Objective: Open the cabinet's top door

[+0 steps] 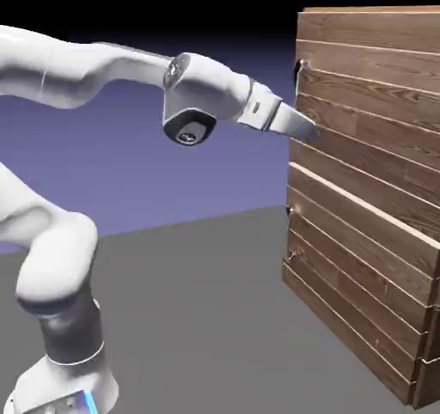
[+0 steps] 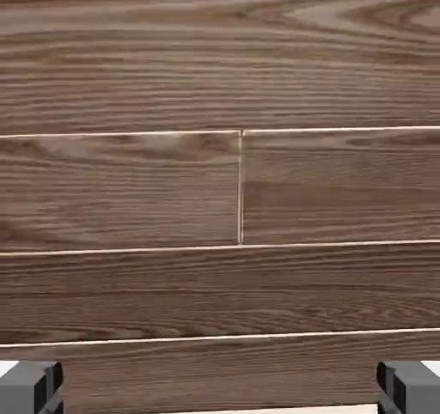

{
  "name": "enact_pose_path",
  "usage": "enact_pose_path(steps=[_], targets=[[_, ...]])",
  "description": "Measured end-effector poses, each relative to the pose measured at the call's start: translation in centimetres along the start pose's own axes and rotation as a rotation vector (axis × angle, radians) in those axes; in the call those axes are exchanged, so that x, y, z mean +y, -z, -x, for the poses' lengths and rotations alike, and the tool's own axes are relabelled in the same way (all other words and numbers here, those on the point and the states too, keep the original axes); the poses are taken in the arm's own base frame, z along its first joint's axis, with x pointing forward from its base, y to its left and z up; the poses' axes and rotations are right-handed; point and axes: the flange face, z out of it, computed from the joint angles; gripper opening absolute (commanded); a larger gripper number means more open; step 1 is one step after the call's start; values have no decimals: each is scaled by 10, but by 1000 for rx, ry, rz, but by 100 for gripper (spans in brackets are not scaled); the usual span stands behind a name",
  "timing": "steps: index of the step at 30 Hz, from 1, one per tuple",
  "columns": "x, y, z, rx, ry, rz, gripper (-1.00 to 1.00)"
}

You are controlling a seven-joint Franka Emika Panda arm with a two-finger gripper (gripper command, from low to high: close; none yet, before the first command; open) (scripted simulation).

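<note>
I see a smooth dark-grey floor (image 1: 198,318) across the lower part of the exterior view, meeting a plain blue-violet backdrop (image 1: 232,180) that darkens to black along the top. The tall brown wood-plank cabinet (image 1: 361,301) fills the right of the frame — its large brown plank top door (image 1: 369,103) at upper right, a small metal handle (image 1: 299,70) near its left edge. My claw (image 2: 220,388) is spread wide, nothing between its grey tips; the hand view shows pale-seamed planks.
</note>
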Motion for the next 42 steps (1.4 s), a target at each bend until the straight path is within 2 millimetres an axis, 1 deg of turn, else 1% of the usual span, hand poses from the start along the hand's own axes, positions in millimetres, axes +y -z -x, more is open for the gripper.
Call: enact_pose_path(steps=[4,9,14,19,24,29,34,40,41,42], targets=[[-12,8,-3,45,-4,-39,0],[-27,16,0,96,-6,-85,0],[-42,19,8,142,-6,-129,0],[-57,19,21,182,-3,-169,0],[-72,13,40,215,1,-205,0],[-85,4,63,242,6,-236,0],[-98,-10,90,260,10,-260,0],[-112,-33,128,273,13,-282,0],[-113,-36,133,273,13,-284,0],[-113,-36,133,273,13,-284,0]])
